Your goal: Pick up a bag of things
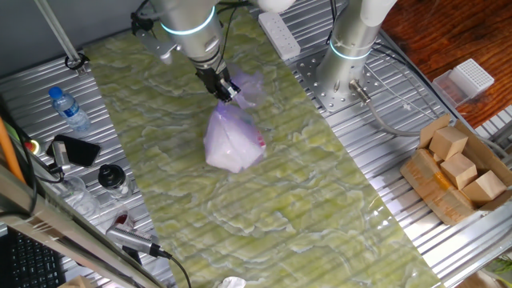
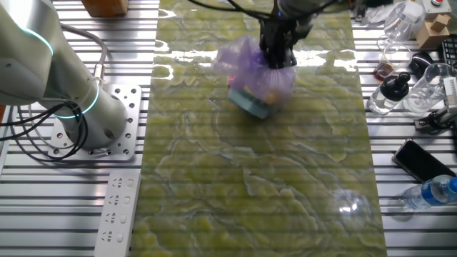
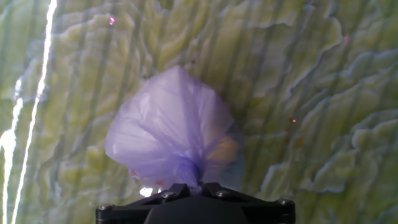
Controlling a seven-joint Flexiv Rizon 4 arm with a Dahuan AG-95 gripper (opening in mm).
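The bag of things (image 1: 232,140) is a pale lilac plastic bag that bulges with pink, yellow and teal items. It hangs over the green mat from its tied, crinkled top. My gripper (image 1: 226,90) is shut on that top. In the other fixed view the bag (image 2: 265,87) hangs under the gripper (image 2: 277,58), with a teal item at its lower edge. In the hand view the bag (image 3: 171,130) fills the middle below the gripper (image 3: 194,185), whose jaws pinch the knot. I cannot tell whether the bag's bottom touches the mat.
A brown cardboard box of wooden blocks (image 1: 456,172) stands at the right. A power strip (image 1: 278,34) and a second arm's base (image 1: 348,68) lie at the back. A water bottle (image 1: 68,108), a phone (image 1: 74,150) and small jars (image 1: 112,180) sit at the left.
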